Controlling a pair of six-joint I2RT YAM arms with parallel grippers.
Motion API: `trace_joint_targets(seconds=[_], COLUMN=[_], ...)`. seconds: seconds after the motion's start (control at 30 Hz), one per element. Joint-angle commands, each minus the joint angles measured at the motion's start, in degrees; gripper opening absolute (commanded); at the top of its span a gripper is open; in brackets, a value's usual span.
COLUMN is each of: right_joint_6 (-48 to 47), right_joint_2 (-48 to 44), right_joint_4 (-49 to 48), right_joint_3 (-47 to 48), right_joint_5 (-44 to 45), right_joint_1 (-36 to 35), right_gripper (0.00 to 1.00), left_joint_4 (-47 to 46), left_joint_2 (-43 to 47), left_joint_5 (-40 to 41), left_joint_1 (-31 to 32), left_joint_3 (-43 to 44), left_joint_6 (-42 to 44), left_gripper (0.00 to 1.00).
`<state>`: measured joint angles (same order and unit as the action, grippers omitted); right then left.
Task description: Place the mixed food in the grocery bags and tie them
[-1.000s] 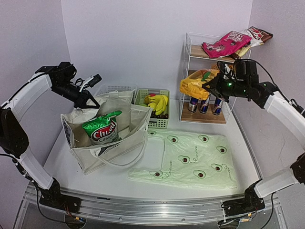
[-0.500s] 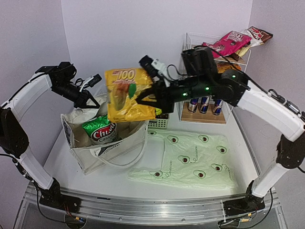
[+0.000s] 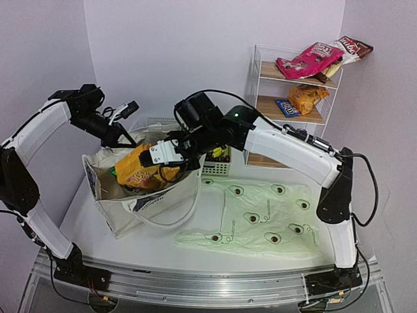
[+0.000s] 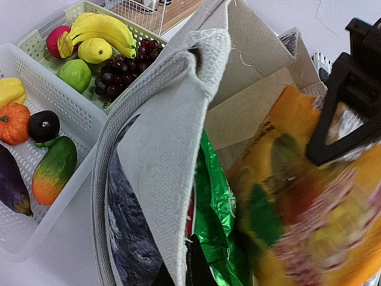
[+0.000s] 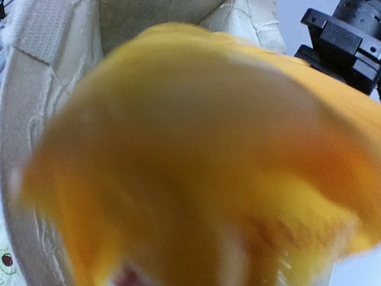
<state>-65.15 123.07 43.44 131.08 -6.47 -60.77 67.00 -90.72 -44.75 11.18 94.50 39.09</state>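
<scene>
Left gripper (image 3: pixel 126 138) is clamping canvas tote (image 3: pixel 166 192) rim, centre-left. Right gripper (image 3: pixel 168 158) is touching orange crisp packet (image 3: pixel 133 171) inside; cannot tell its grip.

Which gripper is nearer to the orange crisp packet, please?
Right. The right gripper is against the orange crisp packet in the canvas tote; the left gripper pinches its rim alongside.

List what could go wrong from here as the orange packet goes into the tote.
1. The orange packet sits in the mouth of the tote, over the green packet. It may jam high instead of settling, perhaps crushing crisps.
2. The right claw works close to the left claw, which pinches the tote's rim. A bump could pull the rim free and let the mouth collapse.
</scene>
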Motion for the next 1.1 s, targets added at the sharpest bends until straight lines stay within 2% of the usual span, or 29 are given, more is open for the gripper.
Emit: trace_joint_targets(seconds=[0.0, 0.17, 0.2, 0.27, 0.37, 0.53, 0.63, 0.73, 0.83, 0.97, 1.07], right_joint_6=[-11.0, -7.1, -4.3, 1.5, 11.0, 36.4, 55.7, 74.2, 78.4, 77.4, 74.7], right_joint_2=[0.4, 0.6, 0.4, -0.4, -2.8, -7.1, -14.4, -22.9, -28.7, -33.0, -33.2], right_joint_4=[-2.4, -2.4, -2.4, -2.5, -2.4, -2.2, -1.4, -1.5, -1.5, -1.7, -4.1], right_joint_3=[5.1, 6.3, 7.1, 8.0, 9.7, 10.6, 2.5, -10.7, -19.5, -26.5, -29.1], right_joint_5=[6.0, 9.0, 9.1, 8.0, 6.9, 13.3, 15.7, 13.0, 12.8, 17.0, 20.9], right_joint_1=[-1.3, -1.9, -2.0, -2.1, -2.0, 1.2, 8.5, 18.5, 23.9, 30.0, 34.6], right_gripper=[0.26, 0.69, 0.75, 0.80, 0.82, 0.87, 0.87, 0.87, 0.87, 0.85, 0.78], left_joint_4=[-0.8, -0.6, -0.5, -0.6, -1.6, -3.4, -3.4, -3.4, -3.4, -3.5, -3.6], left_joint_2=[0.4, -0.3, -0.4, -0.5, -0.7, -1.3, -1.5, -1.4, -1.2, -0.9, -0.7], left_joint_5=[-2.5, -2.8, -2.8, -2.6, -0.7, 2.3, 2.1, 1.7, 1.3, 1.0, 0.9], left_joint_1=[-0.1, -0.1, -0.1, 0.0, -0.1, -0.1, 0.0, -0.1, -0.1, 0.0, -0.1], left_joint_3=[3.4, 3.7, 3.8, 3.9, 3.9, 3.0, 2.4, 2.1, 1.9, 1.2, 0.6], left_joint_6=[0.0, -0.1, -0.1, -0.1, -1.2, -2.9, -2.8, -2.7, -2.1, -1.6, -1.4], left_gripper=[0.00, 0.00, 0.00, 0.00, 0.00, 0.00, 0.00, 0.00, 0.00, 0.00, 0.00])
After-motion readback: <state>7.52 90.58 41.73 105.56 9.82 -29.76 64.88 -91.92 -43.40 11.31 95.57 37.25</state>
